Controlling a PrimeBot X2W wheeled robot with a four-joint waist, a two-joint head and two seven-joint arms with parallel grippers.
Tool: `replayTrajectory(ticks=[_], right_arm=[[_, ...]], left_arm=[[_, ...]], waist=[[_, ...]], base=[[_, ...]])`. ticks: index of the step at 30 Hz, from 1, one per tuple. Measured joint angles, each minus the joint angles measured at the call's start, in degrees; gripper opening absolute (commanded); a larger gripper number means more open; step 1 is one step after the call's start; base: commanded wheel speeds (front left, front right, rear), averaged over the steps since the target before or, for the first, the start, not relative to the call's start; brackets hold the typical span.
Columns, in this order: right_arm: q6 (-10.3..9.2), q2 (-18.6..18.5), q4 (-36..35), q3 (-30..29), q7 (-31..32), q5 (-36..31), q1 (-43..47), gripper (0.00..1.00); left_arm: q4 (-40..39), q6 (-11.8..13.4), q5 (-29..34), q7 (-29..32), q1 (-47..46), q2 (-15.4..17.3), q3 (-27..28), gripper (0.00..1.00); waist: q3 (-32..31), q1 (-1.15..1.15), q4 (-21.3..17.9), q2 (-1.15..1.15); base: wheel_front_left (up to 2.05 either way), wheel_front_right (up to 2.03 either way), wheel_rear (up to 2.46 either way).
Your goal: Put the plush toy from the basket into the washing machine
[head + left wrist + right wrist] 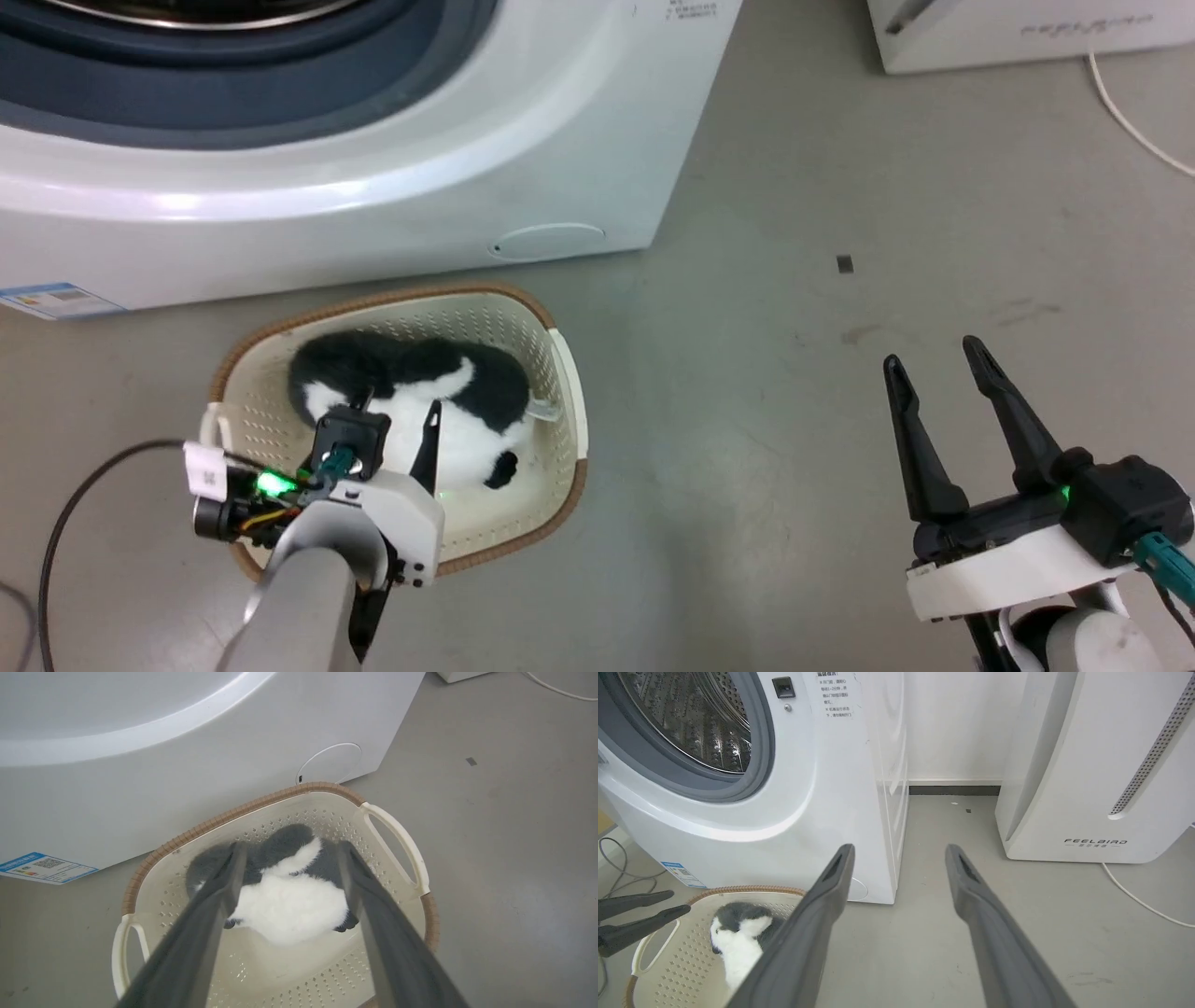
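A smooth grey floor (pixel 794 448) ran under everything, with a small dark mark (pixel 845 264) on it and a thin white cable (pixel 1130 121) trailing across its far right. The large white front-loading washing machine (pixel 373 168) stood at the far side. Its round opening was ringed by a grey gasket (pixel 752 779), the perforated steel drum (pixel 691 718) was visible through it, and a blue label (pixel 56 301) sat at its lower corner. To its right, with a strip of floor between them, stood a tall white appliance (pixel 1087 765) against a white wall.

The left gripper (pixel 292 849) reached down over the cream perforated plastic basket (pixel 560 373) with the brown woven-look rim, which sat on the floor just in front of the washer. Its two long dark fingers were spread wide and, in the wrist view, straddled the toy on either side. Whether they touched it could not be told. A green light glowed on the wrist, and a dark cable (pixel 84 495) looped off to the left. The right gripper (pixel 932 353) was held well apart over bare floor, its fingers likewise spread and holding nothing.

The fluffy black-and-white plush toy (pixel 439 392) lay inside the basket, curled toward the washer-side wall. Its dark back and ears were nearest the machine, and its white belly and a small dark paw faced the robot.
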Motion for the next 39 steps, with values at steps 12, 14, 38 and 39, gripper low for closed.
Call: replayTrajectory(ticks=[12, 14, 38, 39], right_arm=[[0.0, 0.0, -0.3, 1.2, -1.5, 2.7, -2.6, 1.0], [0.0, 0.0, -0.3, 1.4, -1.7, 3.0, -2.8, 1.0], [0.0, 0.0, -1.4, 3.4, -4.5, 7.2, -7.6, 1.0], [0.0, 0.0, -1.5, 3.5, -4.6, 7.4, -7.8, 1.0]], left_arm=[[10.9, -1.5, 1.7, 1.8, -9.8, 3.7, -3.4, 1.0], [12.8, -1.5, 1.6, 1.9, -11.2, 4.2, -3.8, 1.0], [32.8, 0.6, 3.0, 1.9, -29.7, 11.1, -8.5, 1.0], [33.5, 0.6, 2.7, 1.9, -30.3, 11.2, -8.6, 1.0]], waist=[[6.6, 0.0, -3.2, 0.0], [7.7, 0.0, -3.8, 0.0], [20.9, 0.0, -9.4, 0.0], [21.4, 0.0, -9.6, 0.0]], base=[[0.0, 0.0, 0.0], [0.0, 0.0, 0.0], [0.0, 0.0, 0.0], [0.0, 0.0, 0.0]])
